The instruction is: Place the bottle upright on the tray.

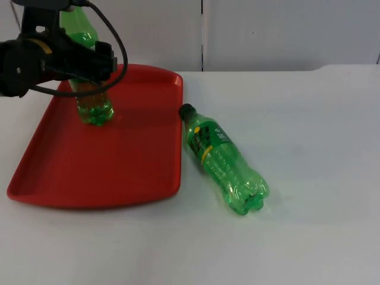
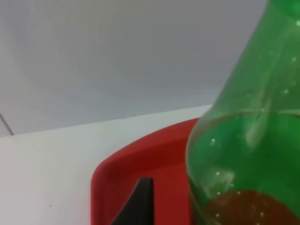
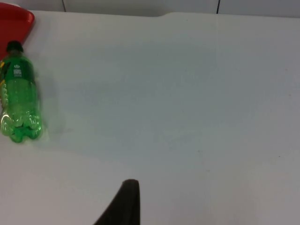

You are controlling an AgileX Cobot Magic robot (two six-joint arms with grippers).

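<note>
Standing upright at the back left of the red tray (image 1: 119, 166), a green bottle (image 1: 94, 108) rests with its base on the tray floor, its lower body showing below the arm that crosses in front of it and its shoulder rising behind that arm. The left gripper (image 1: 89, 80) sits at the bottle's middle with its fingers open around it; from the left wrist view the green bottle (image 2: 248, 154) looms close beside a black fingertip (image 2: 138, 204), with the tray's (image 2: 136, 159) raised rim and the white table (image 2: 47, 168) beyond. A second green bottle (image 1: 222, 159) lies on its side on the table (image 1: 309, 148) just off the tray's right edge, black cap toward the tray and base pointing away. The right wrist view looks across the table at this lying bottle (image 3: 18, 98), with one black fingertip (image 3: 124, 204) of the waiting right arm in sight; whether its fingers are apart or together cannot be told.
</note>
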